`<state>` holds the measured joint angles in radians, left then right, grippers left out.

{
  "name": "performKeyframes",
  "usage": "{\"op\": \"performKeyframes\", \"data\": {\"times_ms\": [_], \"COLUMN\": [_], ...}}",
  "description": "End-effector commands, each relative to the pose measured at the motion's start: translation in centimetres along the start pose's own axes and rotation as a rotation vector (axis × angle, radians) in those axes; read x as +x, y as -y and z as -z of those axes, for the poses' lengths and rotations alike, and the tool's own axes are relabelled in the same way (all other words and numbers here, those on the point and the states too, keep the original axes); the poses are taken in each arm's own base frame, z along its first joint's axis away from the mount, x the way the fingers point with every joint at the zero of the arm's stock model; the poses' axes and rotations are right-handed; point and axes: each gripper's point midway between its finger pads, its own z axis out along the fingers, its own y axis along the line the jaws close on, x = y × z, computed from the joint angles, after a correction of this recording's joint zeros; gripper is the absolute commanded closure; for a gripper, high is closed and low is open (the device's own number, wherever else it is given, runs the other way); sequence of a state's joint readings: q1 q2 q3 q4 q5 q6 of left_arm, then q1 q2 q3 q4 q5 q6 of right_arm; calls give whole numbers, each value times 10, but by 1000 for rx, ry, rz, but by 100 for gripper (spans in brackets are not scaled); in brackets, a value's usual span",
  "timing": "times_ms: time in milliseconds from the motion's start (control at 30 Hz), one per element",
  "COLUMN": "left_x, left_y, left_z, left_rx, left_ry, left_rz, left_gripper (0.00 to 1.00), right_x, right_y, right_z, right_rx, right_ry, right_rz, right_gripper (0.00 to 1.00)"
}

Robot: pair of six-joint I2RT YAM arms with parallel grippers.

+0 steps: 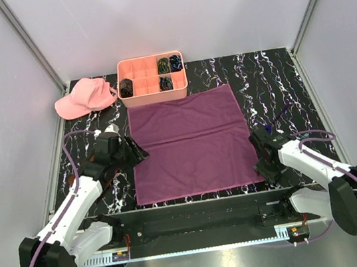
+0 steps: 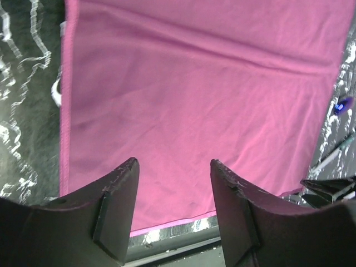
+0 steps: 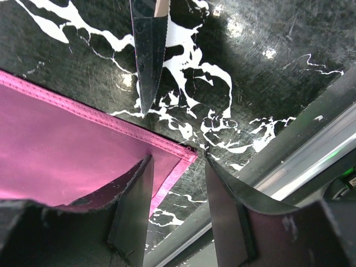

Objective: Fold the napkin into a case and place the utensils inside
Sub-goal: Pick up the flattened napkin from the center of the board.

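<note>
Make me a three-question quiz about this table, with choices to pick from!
1. What colour is the napkin?
A) green B) yellow C) magenta-purple
2. Where is the pink cap?
A) on the napkin B) left of the pink tray C) inside the tray
3. How does the napkin lie?
A) spread flat B) rolled up C) folded into a case

Answers:
1 C, the cloth is plainly magenta-purple.
2 B, the cap sits just beside the tray's left end.
3 A, it lies open as one flat square, with no fold.
</note>
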<state>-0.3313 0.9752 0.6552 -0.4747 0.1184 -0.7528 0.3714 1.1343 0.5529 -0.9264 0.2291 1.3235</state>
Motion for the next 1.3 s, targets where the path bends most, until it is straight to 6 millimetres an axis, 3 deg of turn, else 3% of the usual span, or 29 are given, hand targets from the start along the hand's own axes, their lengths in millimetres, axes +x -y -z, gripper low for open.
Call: {"op": "performKeyframes", "data": {"times_ms": [0,200,367,500,600,633,800,867,900,933,1033,1100,1267], "left_x": [-13,4,10,18,23,25,52,57,56,55,42,31,32], "left_y": [-13,-47,-56,-53,-59,-62,-79,-79,-78,-70,-40,-24,-26], "left_z": [6,7,13,20,23,24,17,14,13,11,6,0,-31], "left_rx": [-86,-182,-211,-186,-210,-219,-264,-253,-243,-202,-53,21,8], "left_ry": [24,18,18,-6,-12,-12,-91,-108,-105,-110,-102,-79,-122], "left_rz": [68,157,180,202,205,208,248,254,251,242,205,189,236], "left_gripper": [45,46,37,32,32,32,33,34,35,39,51,51,58], "right_x": [-17,-20,-16,-17,-16,-17,-25,-25,-15,-14,-4,-6,-10], "right_y": [-8,-10,-17,-19,-26,-33,-37,-53,-54,-66,-74,-80,-94], "right_z": [3,2,2,2,3,3,5,3,-4,-5,-11,-8,-7], "right_rx": [23,42,32,48,24,-2,-40,-129,-159,-207,-235,-243,-277], "right_ry": [71,84,59,59,53,54,90,91,52,44,-3,3,15], "right_rz": [-72,-95,-112,-126,-145,-147,-165,-149,-117,-124,-75,-21,13], "right_gripper": [50,55,55,56,63,70,79,82,82,82,82,81,79]}}
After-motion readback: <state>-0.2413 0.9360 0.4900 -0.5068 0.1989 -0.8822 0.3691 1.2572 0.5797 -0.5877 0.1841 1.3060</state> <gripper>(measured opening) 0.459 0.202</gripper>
